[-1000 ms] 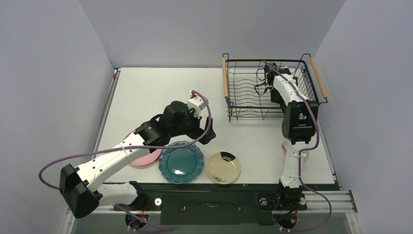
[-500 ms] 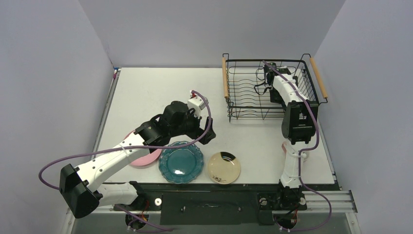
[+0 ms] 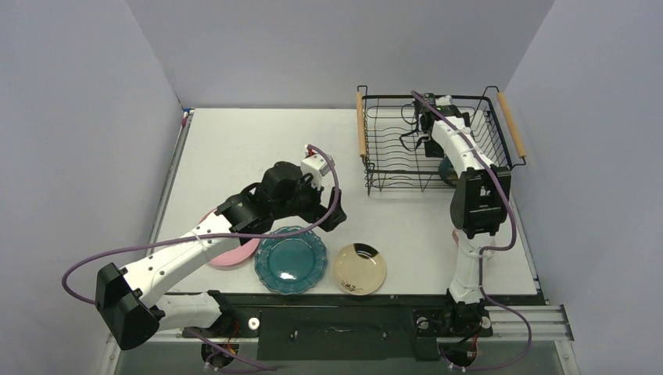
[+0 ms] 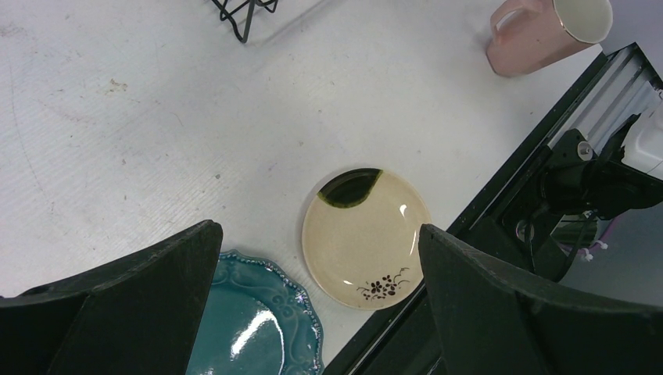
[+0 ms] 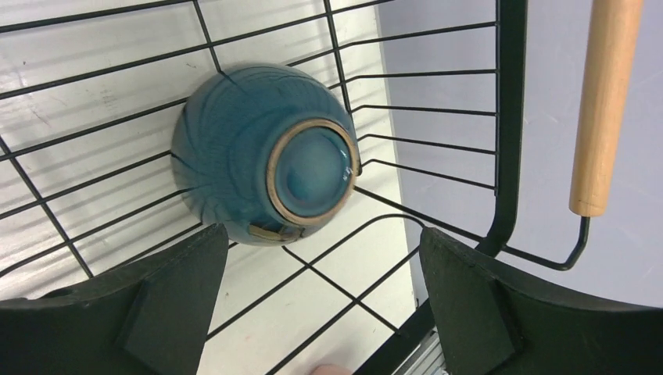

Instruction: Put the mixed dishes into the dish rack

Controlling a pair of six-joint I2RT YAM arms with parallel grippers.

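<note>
The right gripper hangs inside the dish rack with its two fingers spread wide and nothing between them. Straight ahead of it, clear of both fingers, the dark-teal bowl rests on the rack's wires with its foot ring turned toward the gripper. It sits in the corner next to one wooden handle, which lies off to the right-finger side. The left gripper is also wide open and holds nothing, hovering above the table well apart from the rack. Directly below the gap between its fingers lies the cream dish, flat on the table, with a dark patch on its rim and a small dark flower mark. The teal plate lies just beside it, under the left finger. The pink cup lies on its side farther ahead, past the right finger. The pink plate lies behind this gripper, partly hidden under the left arm and next to the teal plate.
</note>
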